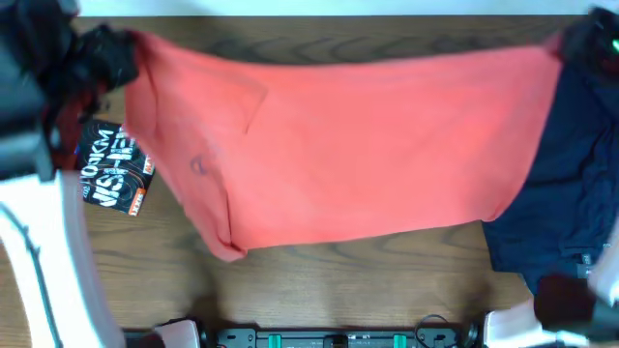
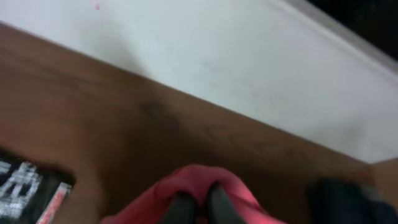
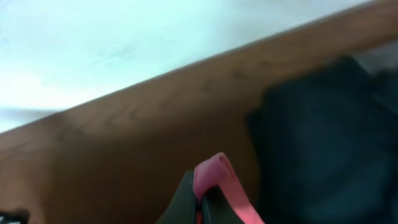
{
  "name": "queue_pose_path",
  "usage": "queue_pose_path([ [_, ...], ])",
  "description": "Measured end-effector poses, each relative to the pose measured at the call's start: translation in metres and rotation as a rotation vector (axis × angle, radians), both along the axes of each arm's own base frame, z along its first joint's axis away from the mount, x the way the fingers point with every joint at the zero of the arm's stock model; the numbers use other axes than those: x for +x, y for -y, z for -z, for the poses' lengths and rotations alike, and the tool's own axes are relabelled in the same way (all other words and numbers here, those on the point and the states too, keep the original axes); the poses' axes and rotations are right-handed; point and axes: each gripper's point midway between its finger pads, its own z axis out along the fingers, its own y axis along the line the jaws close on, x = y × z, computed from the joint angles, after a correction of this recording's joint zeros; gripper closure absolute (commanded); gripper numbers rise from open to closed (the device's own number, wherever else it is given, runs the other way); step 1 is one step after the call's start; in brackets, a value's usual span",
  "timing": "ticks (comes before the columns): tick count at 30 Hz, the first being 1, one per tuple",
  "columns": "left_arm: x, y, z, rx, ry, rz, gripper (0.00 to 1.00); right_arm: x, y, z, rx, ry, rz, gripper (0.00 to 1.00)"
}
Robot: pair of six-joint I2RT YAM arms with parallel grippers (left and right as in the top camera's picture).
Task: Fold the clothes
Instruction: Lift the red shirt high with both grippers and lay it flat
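The coral-red T-shirt (image 1: 348, 145) hangs stretched across the table, held up by its two upper corners; no lettering shows on this side. My left gripper (image 1: 114, 56) is shut on the shirt's left corner; in the left wrist view the red cloth (image 2: 199, 183) bunches over the closed fingers (image 2: 200, 208). My right gripper (image 1: 580, 43) is shut on the right corner; the right wrist view shows a pink fold of cloth (image 3: 214, 174) pinched between its fingers (image 3: 200, 202).
A small black package with white and orange print (image 1: 114, 169) lies at the left, partly under the red shirt. Dark navy garments (image 1: 571, 193) lie at the right. The wooden table (image 1: 338, 280) ends at a white wall behind (image 2: 217, 50).
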Motion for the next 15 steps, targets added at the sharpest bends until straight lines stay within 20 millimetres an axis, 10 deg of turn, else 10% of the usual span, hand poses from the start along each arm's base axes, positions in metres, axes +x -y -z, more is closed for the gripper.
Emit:
queue_pose_path([
  [8, 0.116, -0.012, -0.001, 0.029, 0.258, 0.017, 0.94, 0.126, -0.021, 0.006, 0.059, 0.265, -0.025, 0.99],
  [15, 0.125, -0.027, -0.097, -0.04, 0.59, -0.044, 0.94, 0.132, -0.017, -0.078, 0.165, 0.531, 0.025, 0.99],
])
